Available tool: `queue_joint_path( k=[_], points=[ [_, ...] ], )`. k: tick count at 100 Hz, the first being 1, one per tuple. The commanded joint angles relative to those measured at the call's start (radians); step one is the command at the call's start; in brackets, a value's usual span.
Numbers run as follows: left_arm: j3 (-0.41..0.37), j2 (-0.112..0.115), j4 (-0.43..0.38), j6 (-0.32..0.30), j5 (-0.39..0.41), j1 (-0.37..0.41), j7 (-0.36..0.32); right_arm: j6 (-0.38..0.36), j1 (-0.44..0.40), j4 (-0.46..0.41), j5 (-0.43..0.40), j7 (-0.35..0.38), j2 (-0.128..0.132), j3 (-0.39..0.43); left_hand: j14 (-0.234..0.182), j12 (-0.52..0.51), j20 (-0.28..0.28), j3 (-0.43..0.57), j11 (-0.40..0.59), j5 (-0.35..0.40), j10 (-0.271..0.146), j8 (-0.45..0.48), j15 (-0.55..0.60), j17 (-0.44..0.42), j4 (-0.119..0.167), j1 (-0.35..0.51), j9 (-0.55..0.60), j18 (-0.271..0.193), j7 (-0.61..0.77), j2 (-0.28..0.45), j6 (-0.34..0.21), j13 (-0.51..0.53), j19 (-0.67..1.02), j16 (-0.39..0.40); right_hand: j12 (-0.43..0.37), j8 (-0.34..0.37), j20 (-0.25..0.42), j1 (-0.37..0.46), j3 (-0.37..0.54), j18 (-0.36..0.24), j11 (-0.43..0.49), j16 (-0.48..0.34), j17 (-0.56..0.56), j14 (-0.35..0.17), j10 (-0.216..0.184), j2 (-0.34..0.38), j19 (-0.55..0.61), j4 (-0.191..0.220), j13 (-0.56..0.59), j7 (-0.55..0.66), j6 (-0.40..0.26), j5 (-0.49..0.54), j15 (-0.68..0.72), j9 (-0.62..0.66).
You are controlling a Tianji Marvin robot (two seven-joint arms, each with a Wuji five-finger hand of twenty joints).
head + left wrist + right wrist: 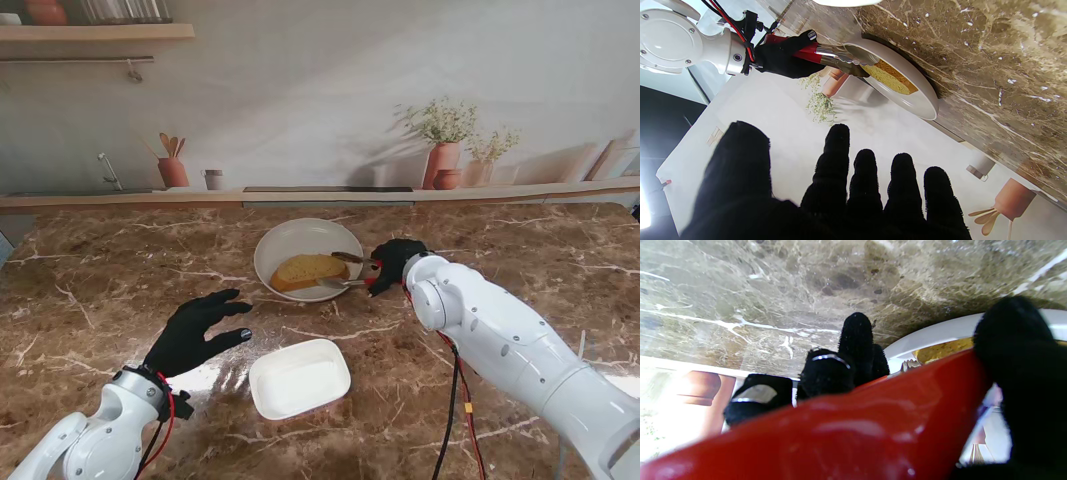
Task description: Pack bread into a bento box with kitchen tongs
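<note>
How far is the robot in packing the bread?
Done: the right hand holds the tongs, and their tips reach into the plate on either side of the bread. In hand: gripping the bread, which is not yet lifted. Left: carrying it to the box, which holds no bread. The left hand is open, holding nothing.

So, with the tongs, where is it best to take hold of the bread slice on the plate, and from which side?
Probably across its right end, coming from the right. The bread slice lies flat in the white plate, its right end toward the tongs, which the right hand holds with one tip on each side of that end.
</note>
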Motion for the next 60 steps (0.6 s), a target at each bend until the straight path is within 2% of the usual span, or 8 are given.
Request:
queue_joint_path(
  k=[1,10,30,48,60],
  points=[
    [0.001,0.0,-0.001,0.001,0.001,0.009,-0.004,0.011,0.002,0.002,-0.001,0.021,-0.007,-0.009,-0.044,-0.005,-0.017,-0.037,-0.011,0.021,-0.008,0.008,-0.025,-0.012,0.007,0.011,0.007,-0.026,0.02,0.037,-0.032,-0.018,-0.046,-0.011,0.015,0.011,0.027,0.009,0.059,-0.025,0.015,0.0,0.022,-0.091,-0.007,-0.021,0.099,0.04,0.063,-0.003,-0.035,0.018,0.102,0.003],
    [0.001,0.0,-0.001,0.001,0.001,0.009,-0.004,0.023,0.013,-0.007,0.002,0.056,-0.003,-0.022,-0.042,-0.005,-0.018,-0.037,-0.01,0.02,-0.005,0.008,-0.025,-0.012,0.007,0.012,0.008,-0.026,0.02,0.037,-0.032,-0.019,-0.049,-0.011,0.014,0.01,0.029,-0.018,0.071,-0.034,0.004,-0.001,0.01,-0.097,-0.006,-0.036,0.09,0.034,0.045,-0.021,-0.019,-0.013,0.096,-0.028],
    [0.0,0.0,-0.001,0.001,0.0,0.01,-0.004,0.028,0.039,-0.014,0.006,0.089,-0.001,-0.045,-0.04,-0.004,-0.017,-0.037,-0.009,0.023,-0.002,0.01,-0.025,-0.012,0.006,0.014,0.008,-0.025,0.022,0.037,-0.032,-0.018,-0.055,-0.011,0.012,0.014,0.034,-0.032,0.053,-0.039,-0.001,-0.002,-0.011,-0.096,-0.005,-0.008,0.077,0.034,0.023,-0.031,-0.02,-0.025,0.089,-0.053],
    [-0.003,-0.001,0.0,-0.003,0.002,0.011,-0.002,0.036,0.063,0.006,0.025,0.095,-0.006,-0.077,-0.04,-0.004,-0.015,-0.037,-0.009,0.024,-0.001,0.01,-0.024,-0.011,0.006,0.015,0.009,-0.025,0.023,0.037,-0.033,-0.019,-0.058,-0.011,0.01,0.044,0.05,0.009,-0.017,-0.033,0.002,-0.003,-0.014,-0.087,-0.004,0.075,0.076,0.052,0.029,-0.012,-0.038,0.013,0.09,-0.034],
    [-0.005,0.0,-0.001,-0.002,0.002,0.013,-0.003,0.043,0.074,0.022,0.047,0.097,-0.01,-0.094,-0.039,-0.004,-0.015,-0.038,-0.009,0.024,0.0,0.011,-0.024,-0.011,0.006,0.014,0.009,-0.024,0.023,0.037,-0.034,-0.019,-0.06,-0.011,0.012,0.071,0.055,0.03,-0.08,-0.024,0.01,-0.006,-0.001,-0.078,-0.004,0.18,0.088,0.067,0.05,0.017,-0.064,0.065,0.102,0.006]
  ],
)
